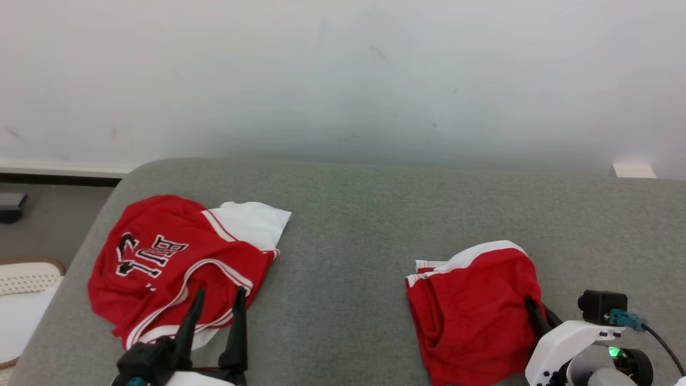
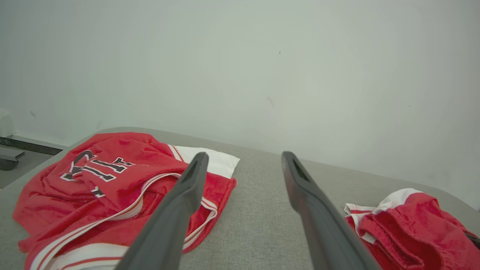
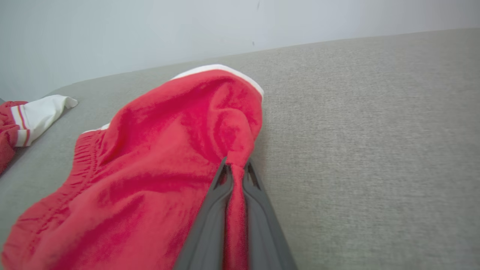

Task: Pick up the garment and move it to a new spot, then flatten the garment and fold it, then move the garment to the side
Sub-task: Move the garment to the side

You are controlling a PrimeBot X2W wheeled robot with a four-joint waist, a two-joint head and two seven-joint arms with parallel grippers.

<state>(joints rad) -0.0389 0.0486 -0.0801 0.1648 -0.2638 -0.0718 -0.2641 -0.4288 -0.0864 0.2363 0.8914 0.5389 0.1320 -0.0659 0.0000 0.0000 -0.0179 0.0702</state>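
The right gripper (image 3: 235,167) was pressed together on a fold of the red shorts (image 3: 150,168), pinching the cloth between its 2 fingers (image 3: 208,228) at the garment's right edge. The shorts lay crumpled on the right part of the grey padded surface (image 1: 343,225). The left gripper (image 1: 218,294) stood spread wide, holding nothing, over the near edge of the red jersey (image 1: 161,252), well apart from the shorts
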